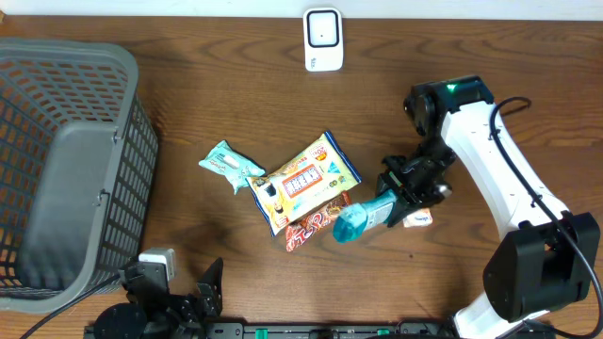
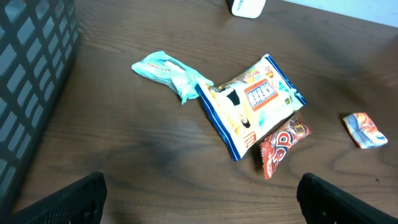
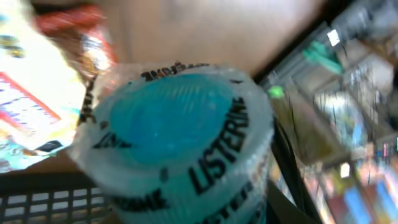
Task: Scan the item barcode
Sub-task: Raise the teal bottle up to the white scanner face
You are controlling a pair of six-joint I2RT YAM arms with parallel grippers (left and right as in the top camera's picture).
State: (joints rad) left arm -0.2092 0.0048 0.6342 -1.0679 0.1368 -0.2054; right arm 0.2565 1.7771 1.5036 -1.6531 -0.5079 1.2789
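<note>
— The left gripper [image 2: 200,198]?
— Its fingers are spread wide with nothing between them. It is held well above the table at the near edge, beside the grey basket [image 1: 94,52].
— And moving rightward?
— Bare wood first, then a teal packet [image 1: 229,165]. Next, a yellow-and-blue snack bag [image 1: 303,181] touches a red packet [image 1: 316,224]. Their print is too small to read. A white device [image 1: 322,40] stands at the far edge, with open table before it.
— The bottle?
— The right gripper [image 1: 398,200] is clamped on the teal bottle [image 1: 361,219], whose cap points toward the red packet. The right wrist view reads "LISTERINE" on the cap seal. A small packet [image 1: 417,219] lies just beside the gripper.
</note>
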